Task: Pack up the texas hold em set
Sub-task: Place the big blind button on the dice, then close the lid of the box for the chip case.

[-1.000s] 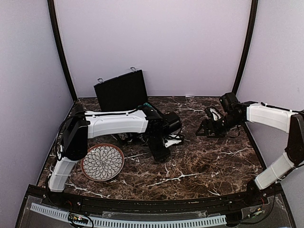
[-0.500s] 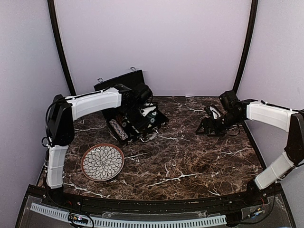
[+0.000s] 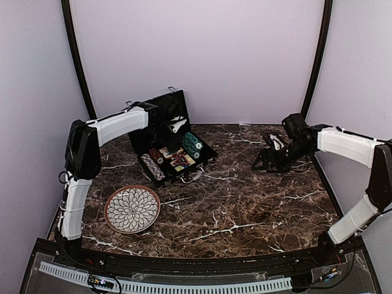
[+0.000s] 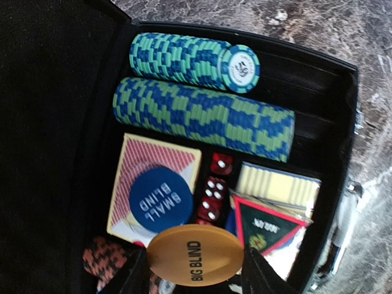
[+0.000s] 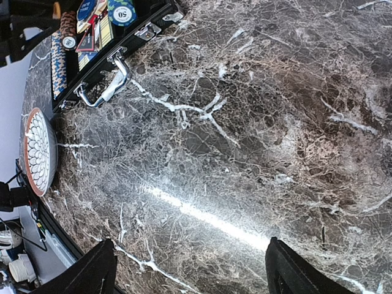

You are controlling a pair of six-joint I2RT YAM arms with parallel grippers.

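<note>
We find the open briefcase (image 3: 177, 107) at the far left of the brown marble surface (image 3: 257, 202), its long axis slanting near-left to far-right and its handle (image 5: 116, 86) pointing near-right. Our left pincer (image 4: 195, 272) grips the orange button (image 4: 195, 254) and our right pincer (image 5: 190, 269) gapes wide. The walls (image 3: 202, 55) are lilac.

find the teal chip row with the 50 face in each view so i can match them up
top external: teal chip row at the right end of the open black case, back left.
left wrist: teal chip row top centre, along the case's end wall.
right wrist: teal chip row top left corner, mostly its 50 face.
shared landmark: the open black case.
</note>
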